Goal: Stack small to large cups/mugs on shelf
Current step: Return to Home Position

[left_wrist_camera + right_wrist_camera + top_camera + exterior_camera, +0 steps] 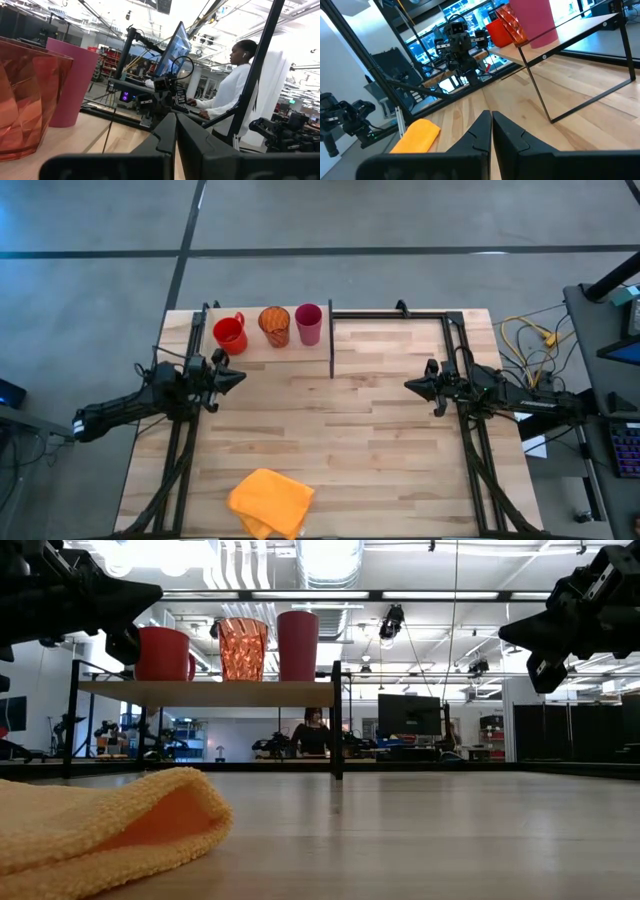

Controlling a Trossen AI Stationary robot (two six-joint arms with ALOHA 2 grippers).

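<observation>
Standing on the shelf (pixel 262 354), 3 cups (pixel 274 325); left gripper (pixel 240 377) and right gripper (pixel 408 386) well apart, fingers (pixel 479 134) pressed together.

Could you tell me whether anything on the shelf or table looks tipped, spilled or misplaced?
Nothing stands out. The red mug, orange cup and pink tumbler stand upright in a row on the shelf, shortest to tallest. The yellow cloth lies rumpled near the table edge. The left gripper and right gripper hang empty, fingers shut.
</observation>
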